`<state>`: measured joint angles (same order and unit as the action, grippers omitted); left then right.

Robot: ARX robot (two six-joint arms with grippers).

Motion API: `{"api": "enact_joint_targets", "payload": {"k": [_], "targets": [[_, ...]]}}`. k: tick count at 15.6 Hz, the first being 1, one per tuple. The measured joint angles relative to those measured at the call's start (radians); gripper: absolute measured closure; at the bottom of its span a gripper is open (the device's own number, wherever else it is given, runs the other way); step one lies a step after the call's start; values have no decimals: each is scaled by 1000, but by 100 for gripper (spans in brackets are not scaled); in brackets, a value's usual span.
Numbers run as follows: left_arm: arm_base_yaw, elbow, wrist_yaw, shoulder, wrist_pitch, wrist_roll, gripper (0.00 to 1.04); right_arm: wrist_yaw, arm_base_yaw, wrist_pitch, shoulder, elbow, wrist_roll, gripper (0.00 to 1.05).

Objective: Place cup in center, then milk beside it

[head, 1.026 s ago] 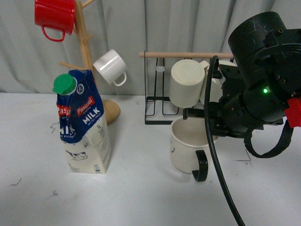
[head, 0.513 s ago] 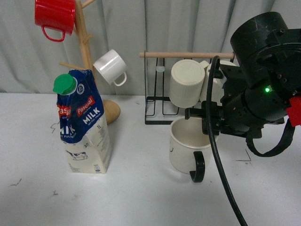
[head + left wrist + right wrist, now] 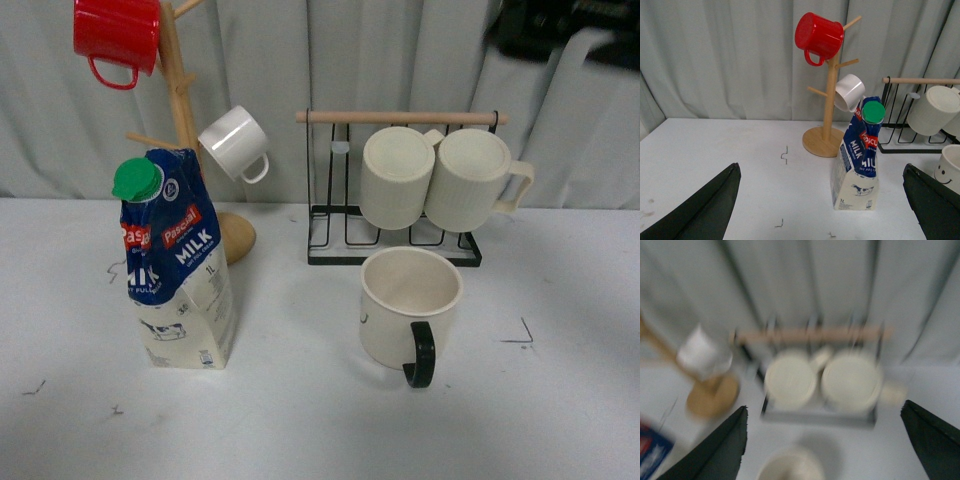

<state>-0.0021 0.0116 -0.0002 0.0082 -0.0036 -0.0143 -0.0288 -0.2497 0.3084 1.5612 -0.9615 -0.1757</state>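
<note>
The cup (image 3: 405, 305), a wide cream mug with a black handle (image 3: 421, 356), stands upright on the white table in front of the wire rack. It also shows at the edge of the left wrist view (image 3: 950, 167), smiley face visible, and blurred in the right wrist view (image 3: 787, 465). The milk (image 3: 180, 270), a blue-and-cream carton with a green cap, stands upright to the cup's left, apart from it; it also shows in the left wrist view (image 3: 857, 165). My left gripper (image 3: 821, 167) is open and empty, well short of the milk. My right gripper (image 3: 824, 407) is open and empty, high above the cup. Only a black blur of the right arm (image 3: 560, 30) shows in the front view.
A wooden mug tree (image 3: 180, 110) with a red mug (image 3: 115, 35) and a small white mug (image 3: 235, 143) stands behind the milk. A black wire rack (image 3: 395, 250) holds two ribbed cream mugs (image 3: 398, 175) behind the cup. A grey curtain closes the back.
My right arm has risen from beside the cup's rim up to the top right of the front view. The cup stays on the table, now uncovered. The milk has not moved.
</note>
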Motion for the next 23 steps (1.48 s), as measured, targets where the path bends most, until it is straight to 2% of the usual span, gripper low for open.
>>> {"api": "enact_joint_targets", "payload": {"k": [1,2,4,5,7,11,13,14,23], "targets": [[0,0,0,0,0,0,7,-114,10,190,-73,114,65,24],[0,0,0,0,0,0,7,-155,34,294,-168,236,114,35],[0,0,0,0,0,0,7,-152,83,245,-415,412,151,59],[0,0,0,0,0,0,7,-124,101,257,-549,508,158,75],[0,0,0,0,0,0,7,-92,129,287,-634,613,168,100],[0,0,0,0,0,0,7,-59,168,291,-737,739,173,103],[0,0,0,0,0,0,7,22,235,280,-798,785,173,103],[0,0,-1,0,0,0,7,18,257,268,-827,809,173,103],[0,0,0,0,0,0,7,27,250,124,-1077,912,173,103]]}}
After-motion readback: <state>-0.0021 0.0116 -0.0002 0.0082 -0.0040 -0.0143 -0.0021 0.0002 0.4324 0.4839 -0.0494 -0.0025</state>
